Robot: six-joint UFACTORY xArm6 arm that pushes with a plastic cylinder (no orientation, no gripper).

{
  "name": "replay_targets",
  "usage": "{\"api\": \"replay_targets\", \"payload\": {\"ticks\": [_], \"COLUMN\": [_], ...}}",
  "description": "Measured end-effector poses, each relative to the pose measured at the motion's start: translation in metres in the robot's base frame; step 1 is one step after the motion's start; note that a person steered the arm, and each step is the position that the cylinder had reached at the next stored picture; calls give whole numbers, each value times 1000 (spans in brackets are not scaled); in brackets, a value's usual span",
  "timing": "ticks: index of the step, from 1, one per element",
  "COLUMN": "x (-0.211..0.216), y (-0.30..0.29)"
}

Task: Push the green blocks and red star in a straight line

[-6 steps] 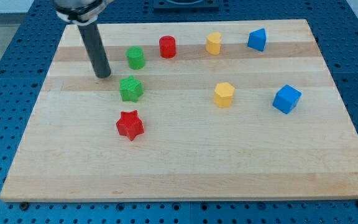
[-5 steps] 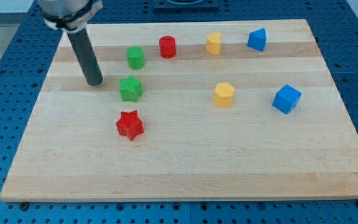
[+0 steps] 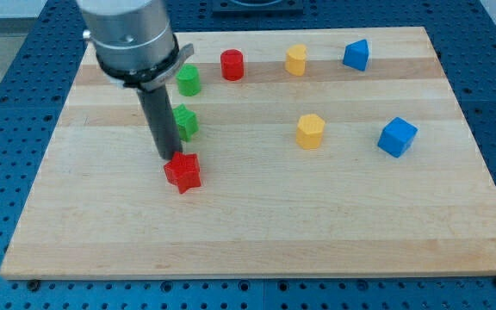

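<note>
A red star [image 3: 183, 173] lies on the wooden board [image 3: 257, 224] at the view's lower left. A green star [image 3: 185, 122] lies just above it, partly hidden by my rod. A green cylinder [image 3: 189, 80] stands above that, near the view's top. The three form a rough column. My tip [image 3: 169, 156] is down at the red star's upper left edge, touching or nearly touching it, just left of and below the green star.
A red cylinder [image 3: 232, 65], a yellow block [image 3: 295, 60] and a blue block [image 3: 356, 55] stand along the view's top. A yellow hexagonal block [image 3: 311, 131] and a blue cube [image 3: 397, 137] stand at the middle right.
My tip moved from left of the green blocks down and to the right, to the red star's upper left edge. The red star shifted very slightly right.
</note>
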State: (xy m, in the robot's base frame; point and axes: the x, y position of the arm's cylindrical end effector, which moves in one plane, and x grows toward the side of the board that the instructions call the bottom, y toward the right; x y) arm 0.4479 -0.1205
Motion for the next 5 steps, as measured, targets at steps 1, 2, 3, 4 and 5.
{"api": "replay_targets", "payload": {"ticks": [1,2,3,4,5], "x": [-4,-11,-11,18,17], "y": [1,5,6,-9,-16]}}
